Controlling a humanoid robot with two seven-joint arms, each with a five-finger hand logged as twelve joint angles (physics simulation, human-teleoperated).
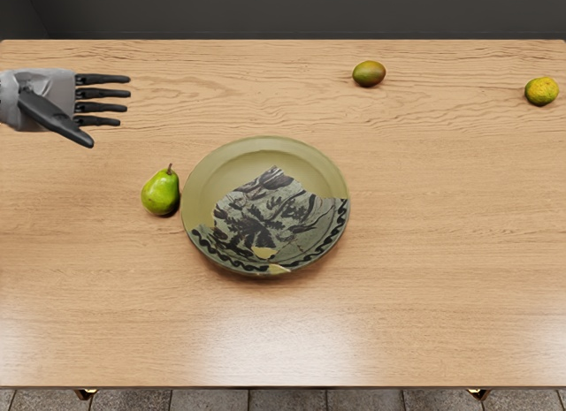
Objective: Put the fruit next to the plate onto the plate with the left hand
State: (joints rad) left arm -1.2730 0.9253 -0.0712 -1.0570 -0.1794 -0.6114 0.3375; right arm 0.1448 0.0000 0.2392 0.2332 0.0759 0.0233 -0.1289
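Our left hand (75,100) hovers at upper left, fingers spread wide, holding nothing. The green pear (160,191) stands just left of the plate (205,168); we should descend over it squarely.

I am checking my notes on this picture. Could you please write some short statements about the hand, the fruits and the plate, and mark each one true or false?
1. The pear lies on the plate. False: it stands on the table, beside the plate's left rim.
2. The left hand holds nothing and its fingers are spread. True.
3. Two more fruits lie near the far edge, a reddish-green fruit and a yellow-green fruit. True.
4. The left hand is directly over the plate. False: it is at the picture's left edge, beyond the pear and apart from it.
5. The right arm reaches toward the plate. False: no right arm is in view.
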